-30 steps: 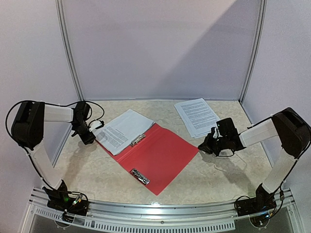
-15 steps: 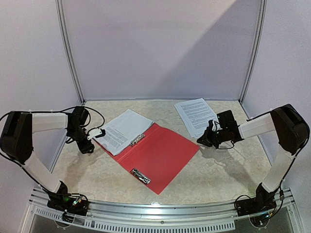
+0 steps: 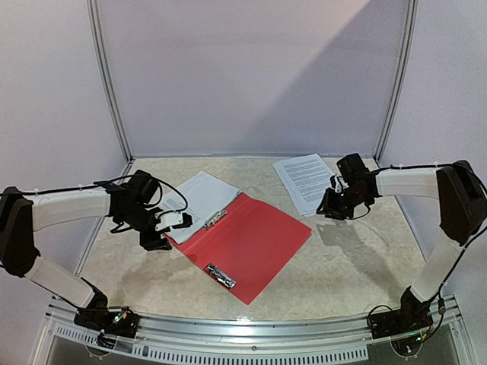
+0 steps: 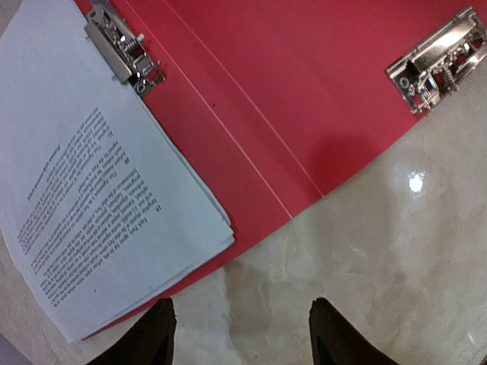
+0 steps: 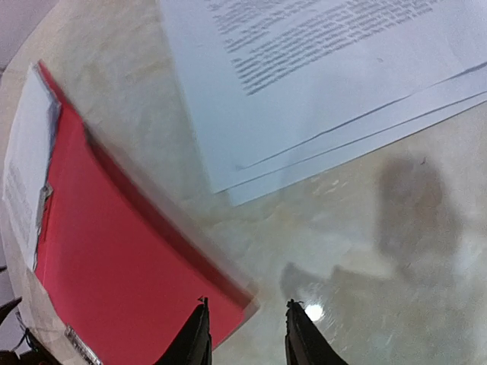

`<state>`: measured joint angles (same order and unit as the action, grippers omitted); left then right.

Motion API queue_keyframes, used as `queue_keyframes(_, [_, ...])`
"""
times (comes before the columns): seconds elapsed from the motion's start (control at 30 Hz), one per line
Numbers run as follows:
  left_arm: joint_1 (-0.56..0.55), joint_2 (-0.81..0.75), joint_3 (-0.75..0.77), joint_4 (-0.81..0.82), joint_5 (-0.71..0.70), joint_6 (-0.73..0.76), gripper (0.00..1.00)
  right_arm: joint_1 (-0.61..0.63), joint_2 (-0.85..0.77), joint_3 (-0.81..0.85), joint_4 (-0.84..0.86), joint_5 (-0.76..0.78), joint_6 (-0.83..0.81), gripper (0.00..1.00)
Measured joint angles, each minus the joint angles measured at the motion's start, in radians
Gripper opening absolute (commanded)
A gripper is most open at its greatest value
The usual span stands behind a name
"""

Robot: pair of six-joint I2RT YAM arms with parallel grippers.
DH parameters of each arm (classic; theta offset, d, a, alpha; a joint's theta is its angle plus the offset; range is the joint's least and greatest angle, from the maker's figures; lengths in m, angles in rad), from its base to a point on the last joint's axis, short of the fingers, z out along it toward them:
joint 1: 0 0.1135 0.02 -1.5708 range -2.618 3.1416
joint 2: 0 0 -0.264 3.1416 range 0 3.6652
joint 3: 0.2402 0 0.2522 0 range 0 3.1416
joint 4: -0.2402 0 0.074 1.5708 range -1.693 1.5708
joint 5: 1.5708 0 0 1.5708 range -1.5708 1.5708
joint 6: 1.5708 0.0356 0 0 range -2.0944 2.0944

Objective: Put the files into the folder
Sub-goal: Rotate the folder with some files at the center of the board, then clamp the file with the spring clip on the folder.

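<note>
**Folder Lying Open, Both Grippers Being Held Empty Over the Table**

The red folder [image 3: 255, 245] is being seen lying open and flat near the middle of the table [image 3: 350, 266]. A stack of clipped files [image 3: 199, 199] is being carried on the folder's far-left leaf. A silver clip [image 3: 216, 220] is being pressed against that stack's inner edge, beside the fold. A second clip [image 3: 219, 276] is being seen at the near edge of the bare right leaf, partly overhanging onto the table.

The loose files [image 3: 306, 181] are being seen toward the far-right corner of the table, apart from the folder. In the right wrist view their sheets are being shown slightly fanned, with the lower edges stepped.

The left gripper [image 3: 157, 240] is being held over bare table just off the folder's left edge, near the corner of the clipped files. Its jaws are being held well apart and nothing is being gripped between them; only table surface is being framed by the fingertips [image 4: 161, 334].

The right gripper [image 3: 329, 208] is being held over bare table between the folder's right corner and the near corner of the loose files. Its jaws are being held part-way apart, with nothing between them. The folder is being blurred in that wrist view. Neither gripper is touching the table.
</note>
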<state>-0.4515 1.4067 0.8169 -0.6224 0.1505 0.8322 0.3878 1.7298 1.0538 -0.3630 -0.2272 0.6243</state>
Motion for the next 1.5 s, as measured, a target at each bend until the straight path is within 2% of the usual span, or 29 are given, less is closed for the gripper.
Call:
queue_keyframes(0.13, [-0.051, 0.080, 0.000, 0.124, -0.021, 0.017, 0.58, 0.175, -0.169, -0.001, -0.051, 0.111, 0.034, 0.33])
queue_keyframes(0.27, [-0.083, 0.192, 0.000, 0.233, -0.058, 0.015, 0.57, 0.406, -0.243, -0.058, 0.059, 0.103, 0.146, 0.33])
queue_keyframes(0.4, [-0.088, 0.225, 0.003, 0.295, -0.061, 0.007, 0.56, 0.576, -0.134, -0.093, 0.193, 0.034, 0.293, 0.27])
queue_keyframes(0.57, [-0.092, 0.230, -0.018, 0.352, -0.053, 0.004, 0.56, 0.687, 0.097, -0.013, 0.275, -0.059, 0.391, 0.21])
queue_keyframes(0.73, [-0.092, 0.230, -0.029, 0.385, -0.042, 0.002, 0.56, 0.723, 0.187, 0.019, 0.308, -0.115, 0.436, 0.15])
queue_keyframes(0.97, [-0.106, 0.230, -0.033, 0.397, -0.042, 0.002, 0.56, 0.725, 0.199, 0.019, 0.365, -0.173, 0.471, 0.15])
queue_keyframes(1.17, [-0.117, 0.230, -0.033, 0.401, -0.053, 0.002, 0.56, 0.732, 0.270, 0.039, 0.419, -0.216, 0.482, 0.15])
queue_keyframes(1.3, [-0.120, 0.230, -0.033, 0.402, -0.057, 0.002, 0.56, 0.732, 0.282, 0.040, 0.435, -0.233, 0.489, 0.08])
queue_keyframes(1.5, [-0.127, 0.232, -0.032, 0.404, -0.066, 0.002, 0.56, 0.733, 0.285, 0.035, 0.451, -0.248, 0.498, 0.06])
